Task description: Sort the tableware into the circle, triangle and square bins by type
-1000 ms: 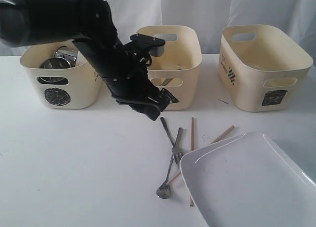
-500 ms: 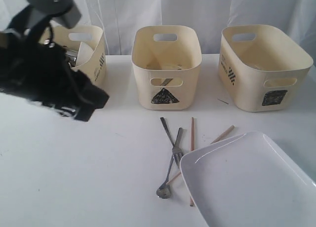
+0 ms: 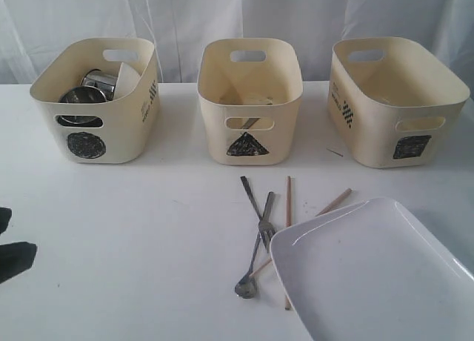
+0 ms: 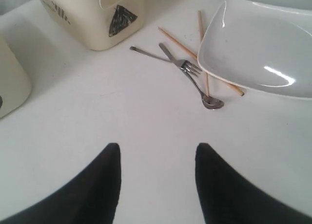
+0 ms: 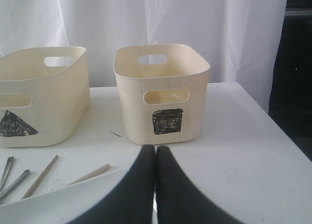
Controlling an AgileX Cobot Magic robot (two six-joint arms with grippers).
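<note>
The circle bin (image 3: 118,126) holds a steel bowl (image 3: 80,96), a steel mug (image 3: 100,80) and a small white bowl (image 3: 128,78). The triangle bin (image 3: 250,74) stands in the middle, the square bin (image 3: 385,96) to its right. In front of the triangle bin a fork (image 3: 265,211), spoon (image 3: 246,285) and chopsticks (image 3: 288,196) lie crossed on the table, beside the large white plate (image 3: 370,274). My left gripper (image 4: 157,148) is open and empty over bare table, showing only at the exterior view's left edge (image 3: 9,245). My right gripper (image 5: 156,150) is shut, empty, over the plate's corner (image 5: 58,199), facing the square bin (image 5: 161,92).
White curtains hang behind the bins. In the left wrist view the plate (image 4: 258,44) and the spoon (image 4: 213,103) lie ahead of the fingers, past them the triangle bin (image 4: 97,14). The table's right edge (image 5: 273,126) drops off beside the square bin.
My left arm has swung away from the front of the circle and triangle bins, leftward to the exterior view's left edge. The tableware has not moved.
</note>
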